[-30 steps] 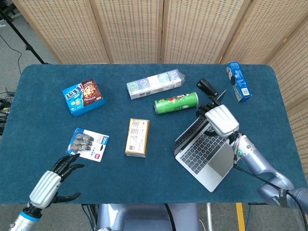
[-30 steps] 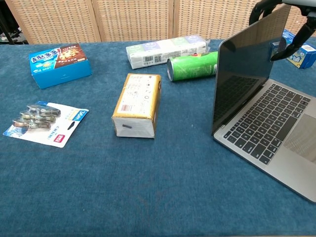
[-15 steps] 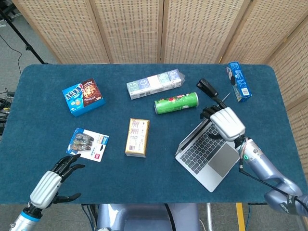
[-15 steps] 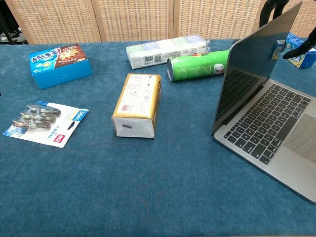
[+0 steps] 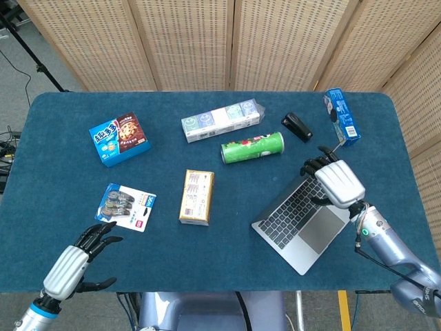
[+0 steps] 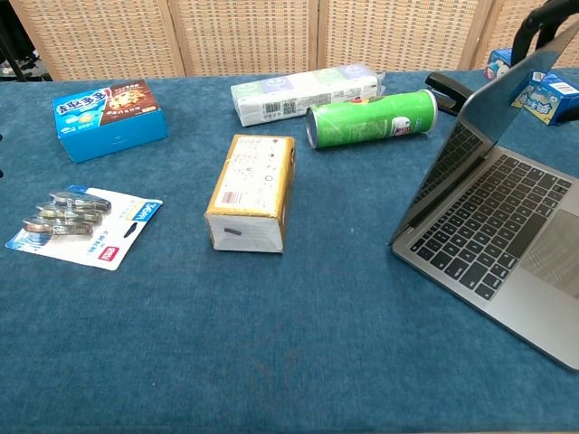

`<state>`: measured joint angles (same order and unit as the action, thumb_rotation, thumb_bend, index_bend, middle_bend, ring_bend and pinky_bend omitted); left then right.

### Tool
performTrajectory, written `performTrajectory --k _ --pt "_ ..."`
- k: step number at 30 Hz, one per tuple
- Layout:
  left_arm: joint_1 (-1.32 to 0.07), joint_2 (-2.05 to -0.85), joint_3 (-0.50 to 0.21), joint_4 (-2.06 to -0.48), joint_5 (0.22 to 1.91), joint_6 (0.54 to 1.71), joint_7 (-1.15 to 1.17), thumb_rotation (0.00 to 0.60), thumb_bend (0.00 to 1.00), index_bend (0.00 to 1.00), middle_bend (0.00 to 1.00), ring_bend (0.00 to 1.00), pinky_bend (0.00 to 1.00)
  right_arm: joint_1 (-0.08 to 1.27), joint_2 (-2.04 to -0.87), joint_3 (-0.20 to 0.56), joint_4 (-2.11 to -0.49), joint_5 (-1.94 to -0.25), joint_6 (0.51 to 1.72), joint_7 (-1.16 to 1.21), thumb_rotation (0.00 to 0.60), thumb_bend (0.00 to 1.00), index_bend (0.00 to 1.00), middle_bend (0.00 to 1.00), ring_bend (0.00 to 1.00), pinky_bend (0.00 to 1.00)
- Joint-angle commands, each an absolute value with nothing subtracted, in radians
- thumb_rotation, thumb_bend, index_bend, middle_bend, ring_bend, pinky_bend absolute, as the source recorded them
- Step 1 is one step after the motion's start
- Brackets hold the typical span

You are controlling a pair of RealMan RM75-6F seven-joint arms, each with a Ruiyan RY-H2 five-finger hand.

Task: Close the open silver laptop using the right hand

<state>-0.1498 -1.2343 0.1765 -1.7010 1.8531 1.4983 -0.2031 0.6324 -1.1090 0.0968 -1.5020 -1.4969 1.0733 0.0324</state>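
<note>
Fingers (image 5: 311, 165) of the right hand (image 5: 336, 183) curl over the laptop (image 5: 301, 222) lid's top edge. Only the head view shows the left hand (image 5: 72, 260), at seven o'clock, spread and empty.

The right hand (image 5: 337, 182) now sits further toward the robot's right and nearer its body than a second ago, its fingers (image 5: 311, 166) hooked over the top edge of the silver laptop's (image 5: 300, 218) lid. Under it, the lid leans much further back over the keyboard than before. Beyond the fingertips, the black stapler (image 5: 297, 126) the hand previously covered is in full sight.
</note>
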Motion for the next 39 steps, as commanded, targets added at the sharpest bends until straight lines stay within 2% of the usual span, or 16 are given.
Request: performTrajectory --k 1,39 --pt "-0.150 -1.235 0.177 -1.701 1.854 1.498 -0.202 0.600 0.13 0.25 0.11 0.16 0.10 0.627 -1.111 0.093 -1.491 -1.500 1.076 0.041 0.600 0.13 0.36 0.33 0.35 0.10" --pt "-0.153 -1.232 0.186 -1.709 1.862 1.495 -0.208 0.600 0.13 0.25 0.12 0.17 0.10 0.512 -1.093 0.039 -1.307 -1.502 1.102 0.182 0.600 0.13 0.36 0.33 0.35 0.09"
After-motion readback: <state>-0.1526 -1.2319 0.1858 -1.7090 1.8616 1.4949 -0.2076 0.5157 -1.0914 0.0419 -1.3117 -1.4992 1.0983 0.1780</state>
